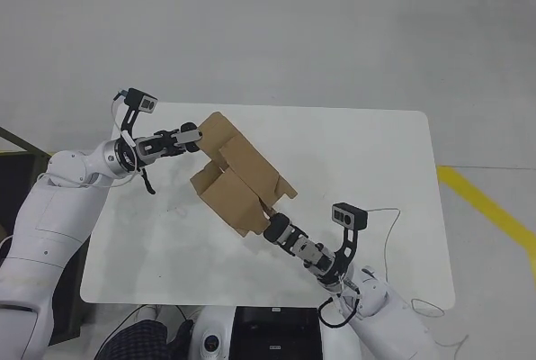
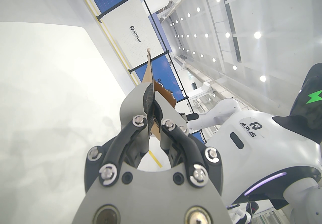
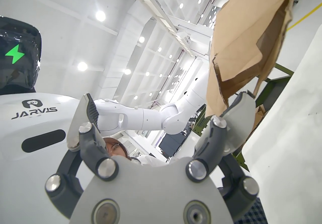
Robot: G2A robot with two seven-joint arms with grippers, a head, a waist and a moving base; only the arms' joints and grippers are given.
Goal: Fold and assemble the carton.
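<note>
Presently, in the top view, the half-formed carton (image 1: 238, 180) sits over the middle of the table (image 1: 367, 162), left gripper (image 1: 196, 137) at its far flap, right gripper (image 1: 272, 225) at its near corner. Left wrist view — fingers (image 2: 148, 95) pinched on a thin cardboard edge; the flap could tear or slip out. Right wrist view — fingers (image 3: 241, 106) spread wide, one touching the carton, nothing clamped; unsupported panels may spring back

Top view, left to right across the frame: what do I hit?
left gripper → carton → right gripper → yellow floor line
</note>
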